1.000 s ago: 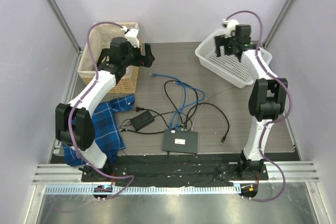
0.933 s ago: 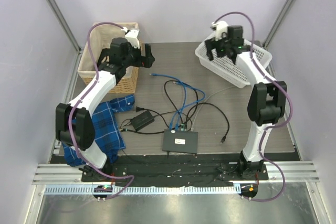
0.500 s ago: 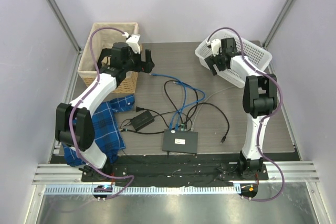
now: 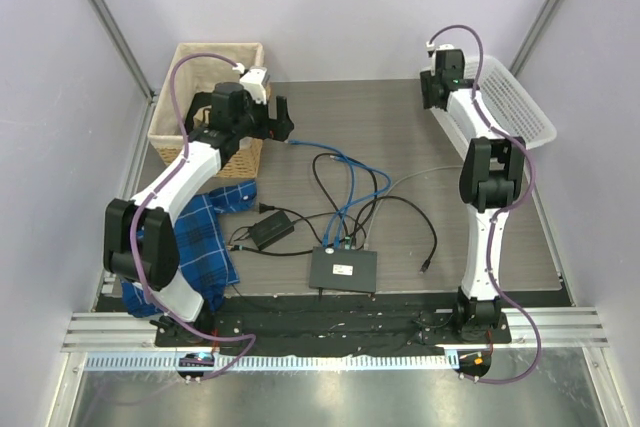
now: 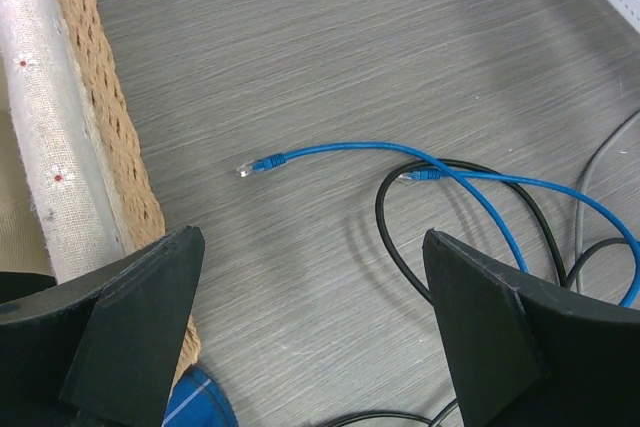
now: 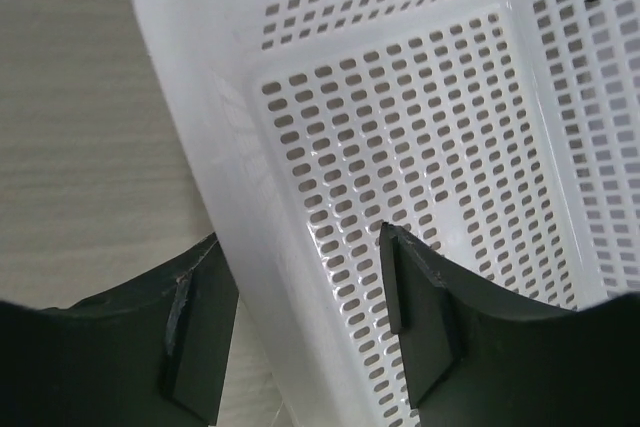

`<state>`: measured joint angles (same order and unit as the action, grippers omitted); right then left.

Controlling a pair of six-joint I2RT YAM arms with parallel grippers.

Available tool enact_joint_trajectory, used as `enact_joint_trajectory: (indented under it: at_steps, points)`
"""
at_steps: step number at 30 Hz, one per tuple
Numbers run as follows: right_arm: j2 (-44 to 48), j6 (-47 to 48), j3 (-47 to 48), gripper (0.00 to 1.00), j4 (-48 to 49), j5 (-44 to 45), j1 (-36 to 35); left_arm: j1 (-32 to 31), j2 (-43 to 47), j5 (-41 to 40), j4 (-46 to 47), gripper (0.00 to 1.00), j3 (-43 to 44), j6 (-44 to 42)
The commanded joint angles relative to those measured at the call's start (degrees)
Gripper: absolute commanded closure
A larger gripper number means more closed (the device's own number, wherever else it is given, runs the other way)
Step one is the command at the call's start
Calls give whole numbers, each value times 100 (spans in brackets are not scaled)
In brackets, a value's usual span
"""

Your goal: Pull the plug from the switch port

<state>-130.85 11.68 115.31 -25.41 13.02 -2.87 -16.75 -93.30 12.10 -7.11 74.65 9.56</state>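
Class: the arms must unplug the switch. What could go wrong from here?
1. The right gripper straddles the white basket's wall, open; closing or swinging away may drag or tip it.
2. The left gripper hangs open above a loose blue cable end, not a plugged one; tugging there could slide the unheld switch.
3. The blue cables and black cables cross, so the wrong one may snag.

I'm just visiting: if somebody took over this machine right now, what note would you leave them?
Left gripper: open, empty, above a loose blue cable end beside the wicker basket.
Right gripper: astride the white basket wall; grip unclear.
Switch port: near table edge, blue cables plugged in.
Done: no plug pulled. Left: all of it.
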Motion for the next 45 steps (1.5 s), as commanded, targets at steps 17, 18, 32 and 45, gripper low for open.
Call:
enact_joint_trajectory:
  at_steps: [17, 18, 32, 45]
  points:
    - [3899, 194, -3951, 8, 855, -3296, -881, -987, 724, 1585, -783, 14, -1242, -2556]
    - [3987, 255, -4094, 9, 645, -3392, -882, -1075, 786, 1585, -791, 16, -1399, -2556]
    - [4744, 677, -5369, 21, 283, -4385, -908, -1831, 1744, 1673, -4246, 95, -1584, -4526]
    - [6307, 2259, -6150, 37, -2346, -3834, -2664, -2113, 2553, 1664, -1867, 100, -3069, -1943]
